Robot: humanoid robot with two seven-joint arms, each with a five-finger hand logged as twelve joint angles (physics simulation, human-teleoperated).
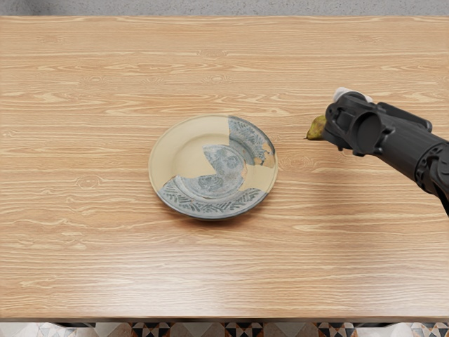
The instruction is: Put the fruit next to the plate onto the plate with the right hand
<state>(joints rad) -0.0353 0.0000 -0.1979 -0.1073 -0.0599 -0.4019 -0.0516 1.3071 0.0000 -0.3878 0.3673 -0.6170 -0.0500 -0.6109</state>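
Wooden surface (105, 267) fills the frame. Plate (168, 151) lies flat at centre, cream with grey-blue patterned patches across its right and lower parts. My right arm (414, 151), dark and bulky, comes in from the right edge, and my right robot hand (344, 121) sits at right of centre, against the fruit (316, 128). Only a small yellow-green end of the fruit shows, poking out on the left side of the right robot hand; the rest is hidden. Fruit lies right of the plate, clear of its rim. Whether the right robot hand is grasping the fruit, clenched or released, I cannot tell: the wrist blocks the view.
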